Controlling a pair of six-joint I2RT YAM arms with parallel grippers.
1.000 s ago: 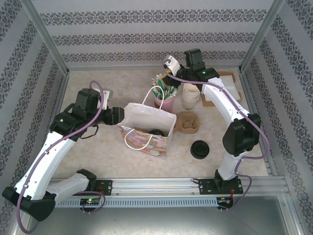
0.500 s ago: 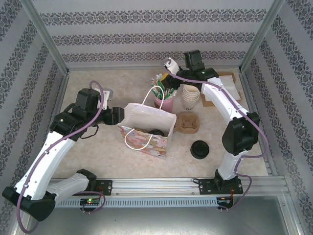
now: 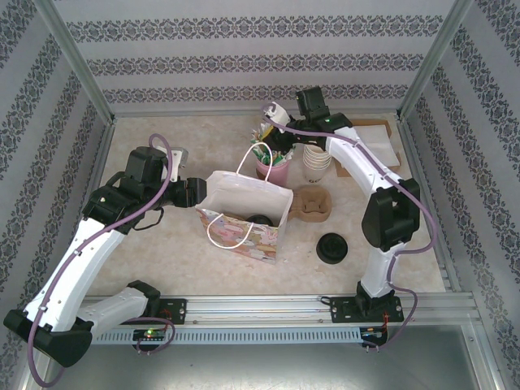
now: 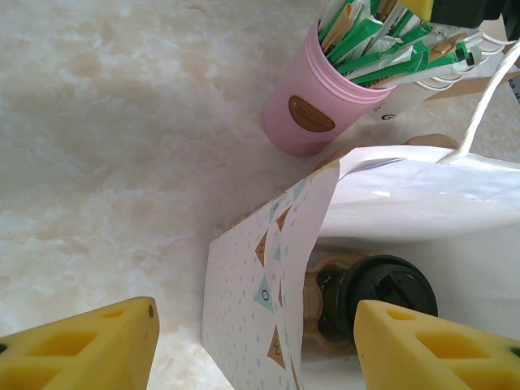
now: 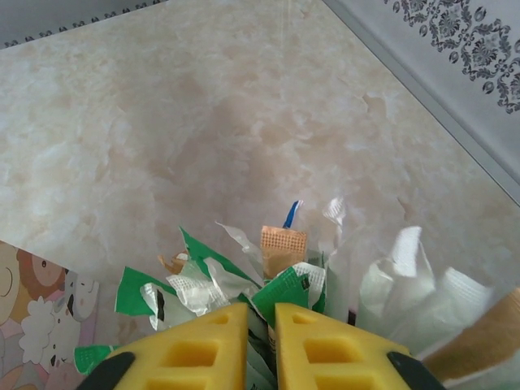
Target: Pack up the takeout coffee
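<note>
Coffee (image 4: 380,286): round, blk-plastic capped.

patterned walls (image 3: 260,49), marbled beige tabletop (image 3: 203,134)

The left arm (image 3: 81,244) rises from its base at the near left and bends at the elbow, its forearm reaching right toward the middle. The left gripper (image 3: 192,193) points right, and in the left wrist view its yellow fingers (image 4: 81,349) stand wide apart. The right arm (image 3: 366,166) stretches far forward and leans left, wrist bent downward. The right gripper (image 3: 279,136) points down, its fingers (image 5: 203,345) drawn almost together, a thin slit between them
</note>
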